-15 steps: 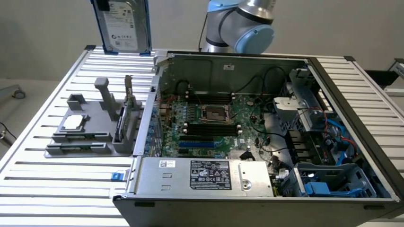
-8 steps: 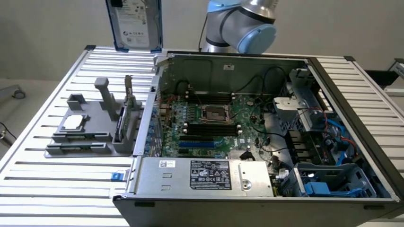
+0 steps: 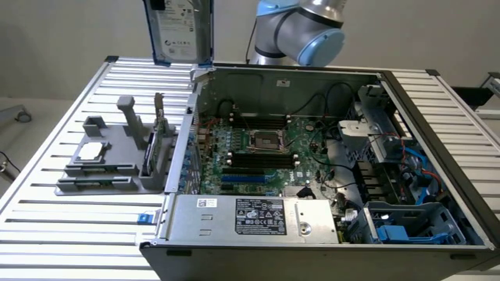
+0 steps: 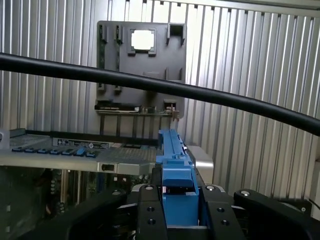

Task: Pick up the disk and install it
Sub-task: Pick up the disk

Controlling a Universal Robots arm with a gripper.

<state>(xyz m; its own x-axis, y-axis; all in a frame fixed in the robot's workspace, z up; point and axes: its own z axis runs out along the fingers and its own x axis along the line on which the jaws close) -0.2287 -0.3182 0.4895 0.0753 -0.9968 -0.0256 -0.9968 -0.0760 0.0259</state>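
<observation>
The disk (image 3: 181, 32) hangs upright high above the far left corner of the open computer case (image 3: 312, 76), its white label facing the camera and its blue carrier along one edge. From the wrist camera I look down the blue carrier edge of the disk (image 4: 176, 165), clamped between my black fingers (image 4: 150, 212). My gripper (image 4: 177, 210) is shut on it. Below the disk lie the slatted table and the case's edge.
A grey fixture (image 3: 109, 170) with a small silver chip (image 3: 90, 151) sits on the slatted table (image 3: 55, 228) at the exterior view's left. Inside the case are the motherboard (image 3: 262, 152), a silver power supply (image 3: 250, 218) and blue drive bays (image 3: 414, 225). A black cable (image 4: 165, 87) crosses the wrist view.
</observation>
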